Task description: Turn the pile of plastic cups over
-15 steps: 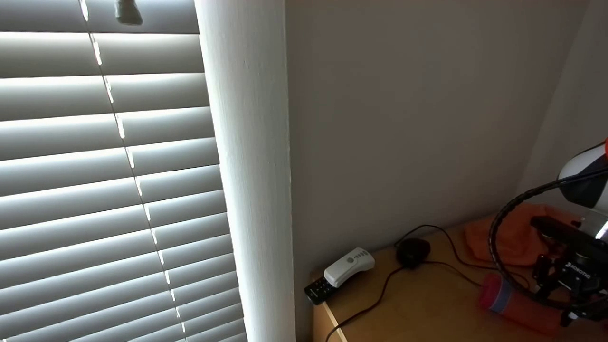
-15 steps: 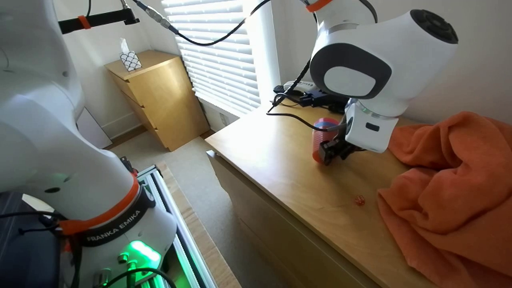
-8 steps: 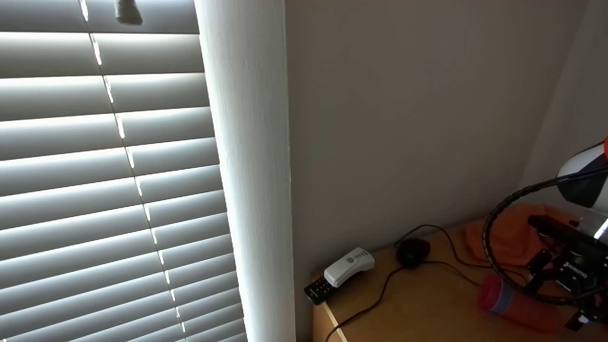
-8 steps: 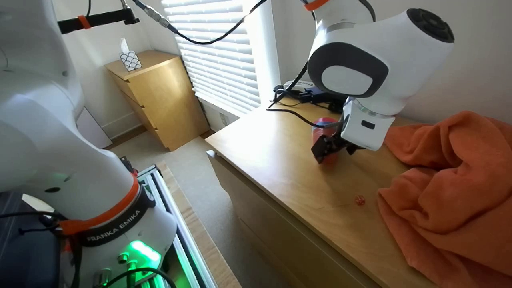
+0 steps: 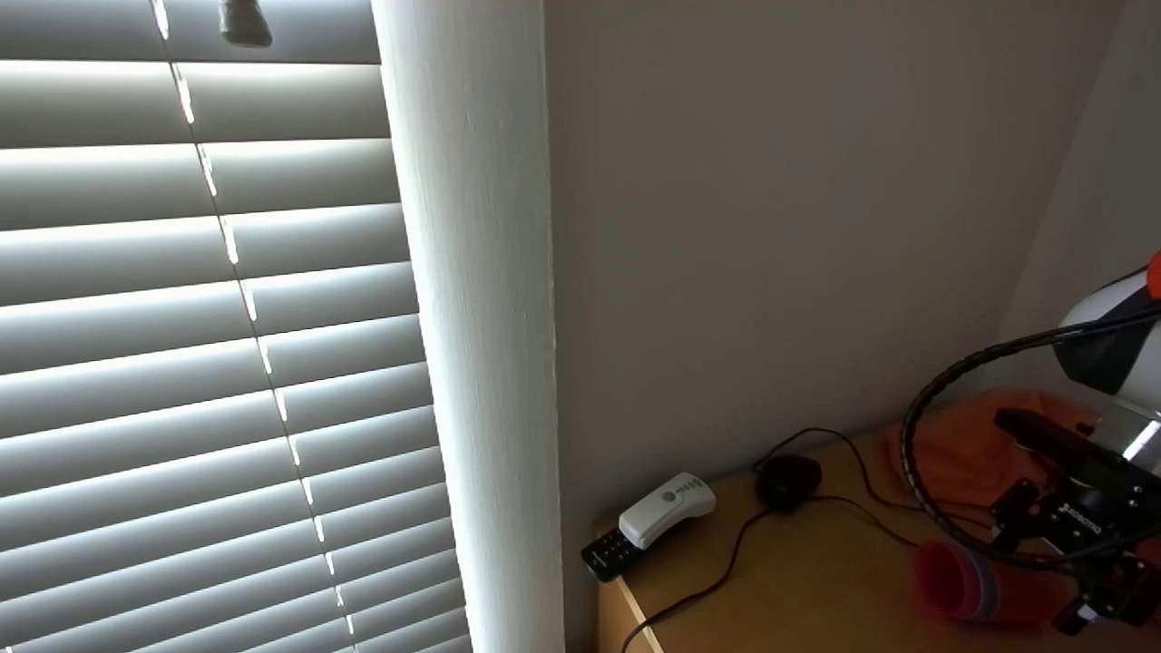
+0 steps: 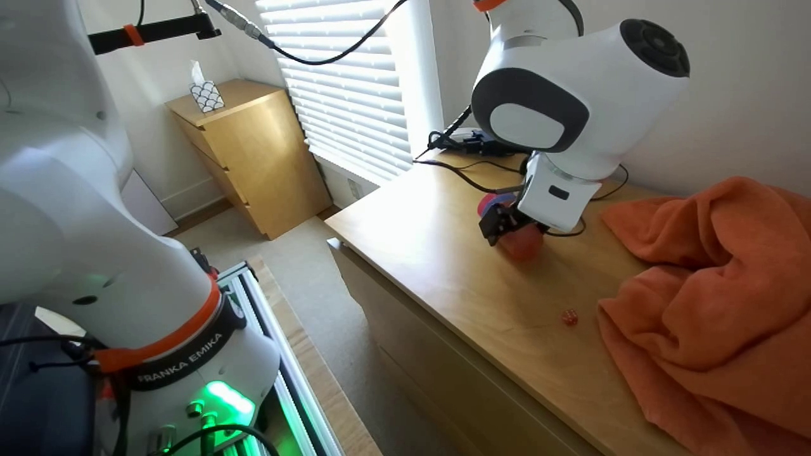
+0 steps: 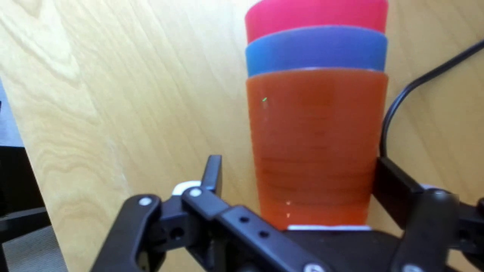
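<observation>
Home, seemingly: slatted window blinds (image 5: 109, 332), wooden drawer chest (image 6: 269, 161), tissue box (image 6: 207, 97) on top.

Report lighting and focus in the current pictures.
In an exterior view, the blinds glow while the wall and cup stack sit dim; in an exterior view, glare whitens part of the wooden top; in the wrist view, the orange cup shows tiny bright specks, and the wooden top's grain looks slightly soft.

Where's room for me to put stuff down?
Bare: between the cups and the dresser edge facing the robot's base; also between cups and die. Crowded: beside the cups, with gripper and cable; by the wall, with remotes and towel.
</observation>
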Robot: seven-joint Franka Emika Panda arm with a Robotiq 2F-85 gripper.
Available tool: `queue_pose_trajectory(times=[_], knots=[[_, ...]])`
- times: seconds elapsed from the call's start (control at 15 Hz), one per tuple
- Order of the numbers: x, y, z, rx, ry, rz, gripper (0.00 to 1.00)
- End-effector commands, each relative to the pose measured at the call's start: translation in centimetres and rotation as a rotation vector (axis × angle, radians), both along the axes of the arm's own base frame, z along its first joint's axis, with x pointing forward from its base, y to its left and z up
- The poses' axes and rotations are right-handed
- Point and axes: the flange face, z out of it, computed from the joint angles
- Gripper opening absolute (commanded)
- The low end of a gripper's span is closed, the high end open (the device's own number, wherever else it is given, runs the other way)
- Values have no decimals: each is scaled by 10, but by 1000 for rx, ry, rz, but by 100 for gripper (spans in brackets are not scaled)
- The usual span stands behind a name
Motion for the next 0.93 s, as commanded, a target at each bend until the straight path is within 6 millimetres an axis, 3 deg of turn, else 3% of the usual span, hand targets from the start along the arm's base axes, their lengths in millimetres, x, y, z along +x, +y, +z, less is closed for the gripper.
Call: queue_pose_trajectory(times=[0.0, 0.2, 0.47, 0.87], knots=[[-5, 8, 2, -25, -15, 2, 74], [-2, 10, 4, -75, -14, 35, 51], [8, 21, 15, -257, -30, 150, 49], [8, 63, 33, -496, -35, 399, 49]])
